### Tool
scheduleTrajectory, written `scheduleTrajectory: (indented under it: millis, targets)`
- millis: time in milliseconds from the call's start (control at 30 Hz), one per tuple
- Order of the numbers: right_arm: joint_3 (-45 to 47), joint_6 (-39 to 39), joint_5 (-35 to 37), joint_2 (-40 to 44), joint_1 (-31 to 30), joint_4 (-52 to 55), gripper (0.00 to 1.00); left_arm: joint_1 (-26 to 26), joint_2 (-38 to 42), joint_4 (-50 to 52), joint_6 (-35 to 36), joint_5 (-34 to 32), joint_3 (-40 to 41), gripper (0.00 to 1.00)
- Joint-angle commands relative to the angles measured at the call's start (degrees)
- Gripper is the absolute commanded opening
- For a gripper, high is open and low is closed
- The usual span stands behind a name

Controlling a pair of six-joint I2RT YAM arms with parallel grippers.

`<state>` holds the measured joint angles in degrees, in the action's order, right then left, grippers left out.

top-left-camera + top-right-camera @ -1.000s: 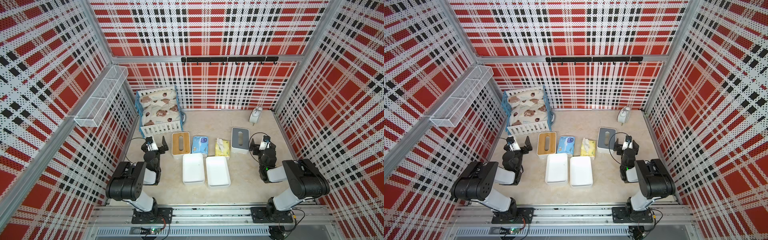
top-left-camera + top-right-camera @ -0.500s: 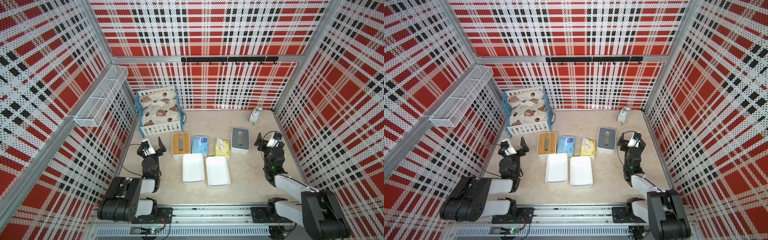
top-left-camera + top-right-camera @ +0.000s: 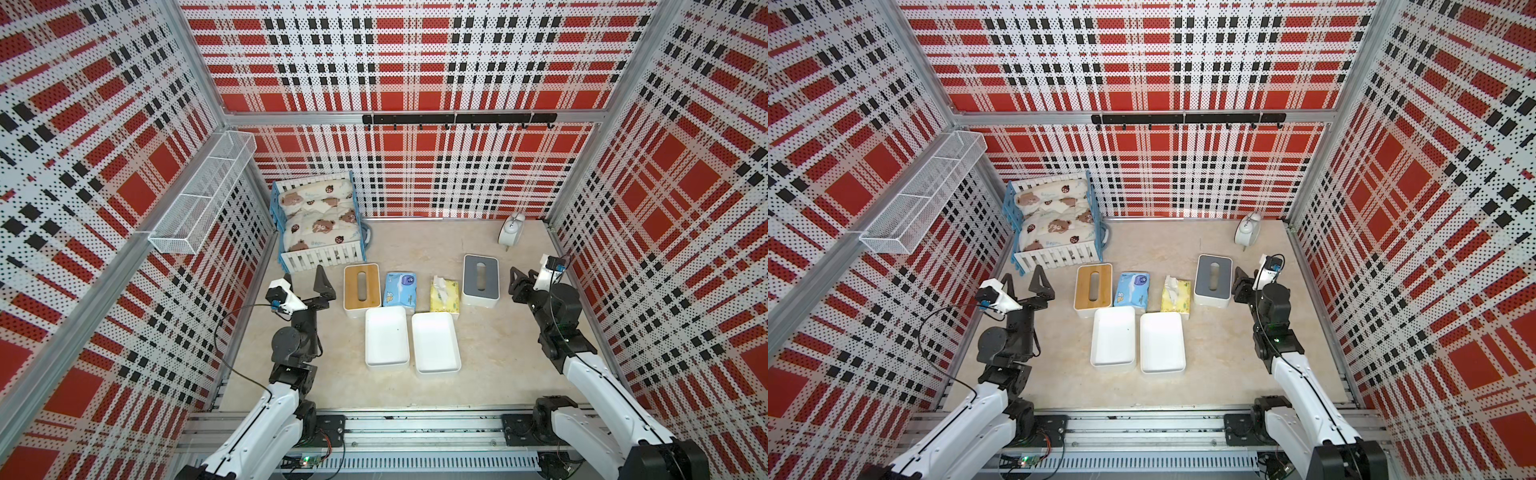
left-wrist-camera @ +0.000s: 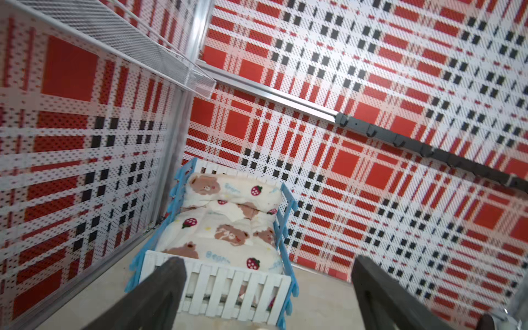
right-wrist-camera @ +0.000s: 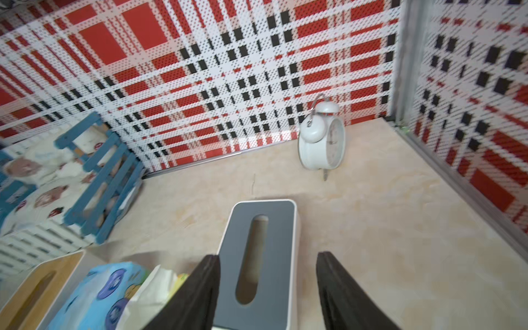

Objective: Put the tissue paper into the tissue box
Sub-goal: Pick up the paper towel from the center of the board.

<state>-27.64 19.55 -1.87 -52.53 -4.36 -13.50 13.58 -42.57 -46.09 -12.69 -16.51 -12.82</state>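
Between blue soft plastic pack (image 3: 399, 289) and grey-lidded white tissue box (image 3: 481, 281), in both top views: yellow soft tissue paper pack (image 3: 444, 294), white sheet poking up, long axis parallel to the box's slot, nearer right gripper (image 3: 525, 278), jaws apart, empty; left gripper (image 3: 303, 275) spread wide, farther off. From left wrist: only blue-and-white toy bed (image 4: 228, 228) ahead. From right wrist: grey lid between parted jaws, yellow pack just beside it.

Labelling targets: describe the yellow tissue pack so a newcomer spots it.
Behind the two white trays runs a row of four items. The yellow tissue pack lies between the blue pack and grey-lidded box. Only it has white tissue sticking out.
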Motion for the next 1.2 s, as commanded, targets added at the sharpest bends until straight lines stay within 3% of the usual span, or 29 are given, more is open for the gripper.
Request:
scheduleTrajectory:
  millis: [0,133,267,367,500,633,767,967,1167]
  targets:
    - [-1.84,0.12,-8.56,-1.64,0.13,3.17,0.59,3.3,-3.15,12.68,-3.43,10.68,-6.26,0.98]
    - [-3.82,0.4,-14.48,-5.5,0.08,3.4,0.61,8.64,-10.57,22.29,-1.49,11.15,-14.81,0.99]
    - [-6.96,0.97,-20.76,-9.71,-0.46,4.39,0.72,11.73,-17.75,27.83,-1.52,11.97,-20.9,0.99]
    - [-9.53,1.27,-22.23,-12.81,-2.05,5.94,0.8,12.15,-22.32,31.23,-3.13,12.68,-24.44,0.99]
    - [-14.64,0.15,-22.3,-16.88,-6.6,8.97,0.82,11.95,-25.82,31.38,-4.64,14.73,-26.02,0.99]
    - [-18.77,0.21,-22.56,-22.21,-11.18,10.11,0.75,11.47,-29.36,32.82,-5.08,17.08,-27.43,0.99]
    - [-20.32,0.92,-23.88,-26.34,-14.58,7.78,0.56,10.55,-35.63,40.4,-5.19,18.52,-32.92,0.94]
    - [-23.44,-0.09,-24.73,-31.41,-18.29,8.81,0.54,8.52,-44.27,43.76,-6.54,28.8,-38.79,0.78]
    - [-23.53,-0.22,-23.62,-32.59,-19.41,7.69,0.52,10.43,-46.28,45.51,-4.64,21.25,-41.59,0.8]
